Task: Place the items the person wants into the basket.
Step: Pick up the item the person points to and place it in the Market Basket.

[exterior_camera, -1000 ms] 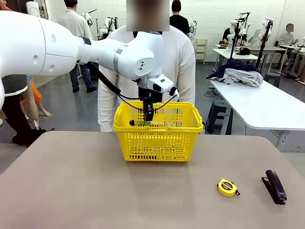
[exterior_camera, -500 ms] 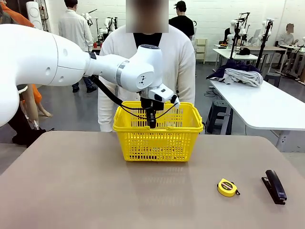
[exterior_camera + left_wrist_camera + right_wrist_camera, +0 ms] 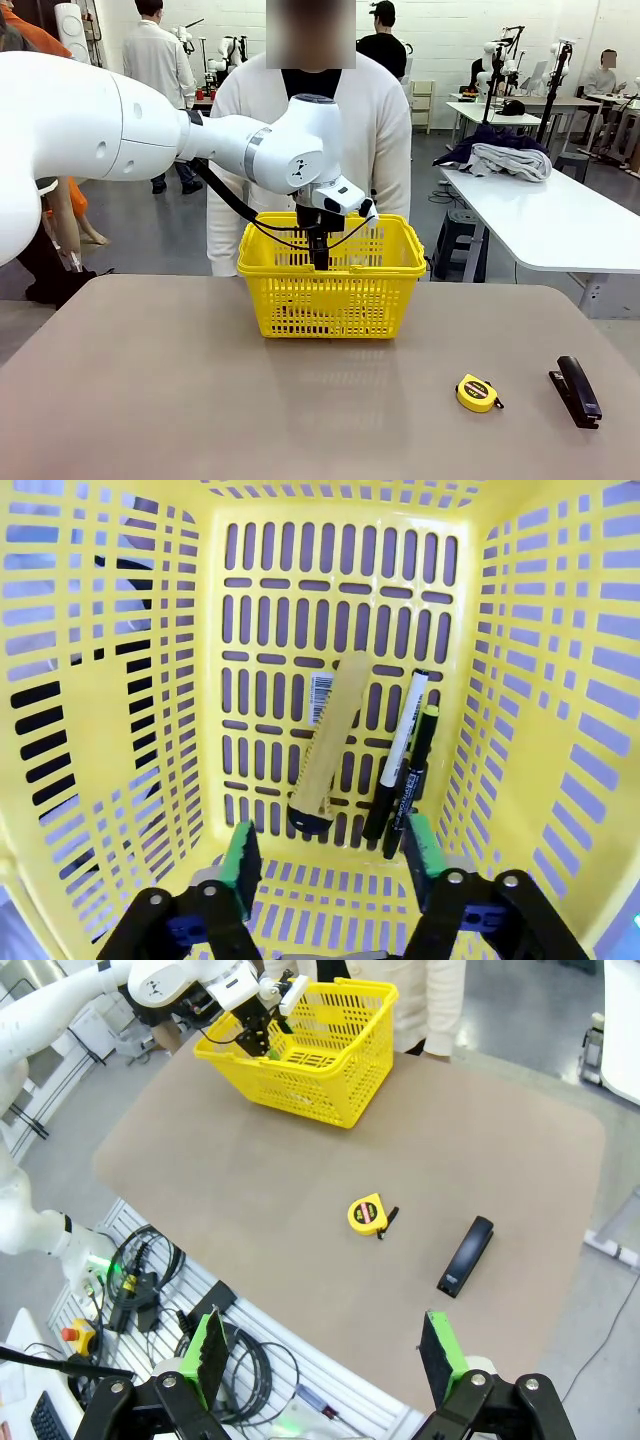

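Note:
The yellow basket [image 3: 345,300] stands at the table's far side, in front of the person [image 3: 385,140] in a white cardigan. My left gripper [image 3: 320,255] hangs inside its rim, open [image 3: 332,865], with nothing between its green pads. On the basket floor [image 3: 270,630] below lie a slim yellow utility knife [image 3: 330,740], a black marker with a white band [image 3: 402,745] and a thin black pen [image 3: 418,765], side by side. My right gripper [image 3: 325,1355] is open and empty, high above the table's near edge, and sees the basket [image 3: 330,1055] and left gripper [image 3: 262,1038].
A round yellow tape measure [image 3: 477,392] and a black stapler [image 3: 577,390] lie on the table's near right [image 3: 367,1215] [image 3: 465,1255]. The brown tabletop [image 3: 150,380] spreads bare to the left and middle. Cables and a rack [image 3: 150,1280] sit below the near edge.
The left gripper has opened inside the basket, and the yellow knife it seemed to carry now lies on the floor. The left arm shifted slightly right.

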Robot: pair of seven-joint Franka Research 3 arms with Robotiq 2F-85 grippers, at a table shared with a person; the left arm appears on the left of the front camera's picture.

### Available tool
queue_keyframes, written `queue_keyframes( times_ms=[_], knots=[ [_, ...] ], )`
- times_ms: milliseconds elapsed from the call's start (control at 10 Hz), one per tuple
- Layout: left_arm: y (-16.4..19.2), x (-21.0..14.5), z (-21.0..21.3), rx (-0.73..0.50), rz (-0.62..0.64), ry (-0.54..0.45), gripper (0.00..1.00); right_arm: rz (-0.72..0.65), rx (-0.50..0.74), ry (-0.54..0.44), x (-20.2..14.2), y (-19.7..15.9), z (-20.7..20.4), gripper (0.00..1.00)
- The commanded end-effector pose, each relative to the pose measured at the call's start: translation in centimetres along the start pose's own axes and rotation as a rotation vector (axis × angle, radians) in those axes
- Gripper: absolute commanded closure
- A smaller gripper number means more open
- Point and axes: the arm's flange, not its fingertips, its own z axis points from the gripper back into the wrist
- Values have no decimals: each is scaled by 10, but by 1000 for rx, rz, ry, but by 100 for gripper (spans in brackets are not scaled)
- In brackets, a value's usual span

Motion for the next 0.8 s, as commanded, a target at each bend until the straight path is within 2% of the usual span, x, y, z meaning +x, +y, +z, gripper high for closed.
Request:
queue_keyframes(
  times_ms=[0, 500, 600, 700],
  knots=[
    [-1, -3, 5, -8, -34, -15, 0, 12, 21, -3, 0, 0, -1, 0],
    [-2, -6, 18, -12, -9, 3, 0, 12, 21, -3, 0, 0, -1, 0],
    [-5, -12, 45, -18, -22, -16, 0, 12, 21, -3, 0, 0, -1, 0],
    [-21, -21, 90, 10, -25, -8, 0, 12, 21, -3, 0, 0, -1, 0]
  ],
)
